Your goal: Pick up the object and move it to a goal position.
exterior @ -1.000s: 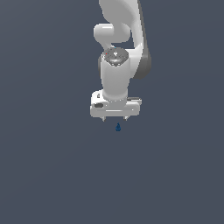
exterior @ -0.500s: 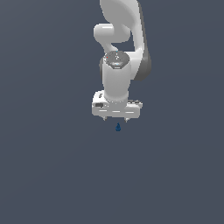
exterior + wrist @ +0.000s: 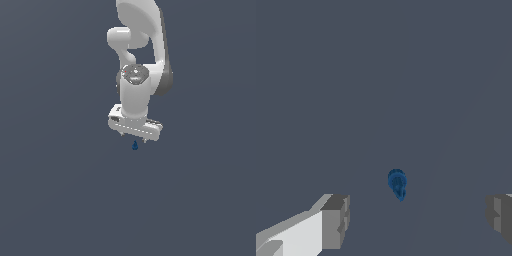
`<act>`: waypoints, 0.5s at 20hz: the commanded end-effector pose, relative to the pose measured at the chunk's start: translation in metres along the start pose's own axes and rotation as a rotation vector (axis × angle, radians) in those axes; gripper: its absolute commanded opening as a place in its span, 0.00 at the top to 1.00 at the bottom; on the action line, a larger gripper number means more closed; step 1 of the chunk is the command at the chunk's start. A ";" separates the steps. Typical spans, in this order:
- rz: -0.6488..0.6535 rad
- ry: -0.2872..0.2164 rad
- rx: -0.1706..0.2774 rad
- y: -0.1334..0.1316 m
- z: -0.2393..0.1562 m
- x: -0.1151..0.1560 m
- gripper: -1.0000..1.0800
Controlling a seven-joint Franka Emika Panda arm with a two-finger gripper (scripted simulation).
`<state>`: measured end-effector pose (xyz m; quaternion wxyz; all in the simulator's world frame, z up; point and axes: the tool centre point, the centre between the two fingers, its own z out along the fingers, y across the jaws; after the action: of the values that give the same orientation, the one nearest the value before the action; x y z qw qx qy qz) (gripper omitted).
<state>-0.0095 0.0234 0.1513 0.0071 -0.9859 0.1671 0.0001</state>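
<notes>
The object (image 3: 134,145) is a tiny dark blue teardrop blob on the grey floor, just below my white gripper (image 3: 133,138) in the exterior view. In the wrist view the object (image 3: 397,184) lies between and a little ahead of my two grey fingertips (image 3: 336,220), which stand wide apart. The gripper (image 3: 417,220) is open and empty, hovering right over the blob. The white arm rises behind it.
Only a flat grey floor (image 3: 60,190) shows all around. No other object or marker is visible.
The gripper has shifted slightly toward the exterior view's right and a little lower, closer over the blue blob. The blob has not moved.
</notes>
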 end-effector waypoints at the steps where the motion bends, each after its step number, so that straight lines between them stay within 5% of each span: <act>1: 0.067 -0.001 0.000 -0.001 0.005 -0.003 0.04; 10: 0.306 -0.002 -0.002 -0.002 0.023 -0.014 0.04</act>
<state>-0.0200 0.0294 0.1315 0.0064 -0.9553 0.2955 0.0020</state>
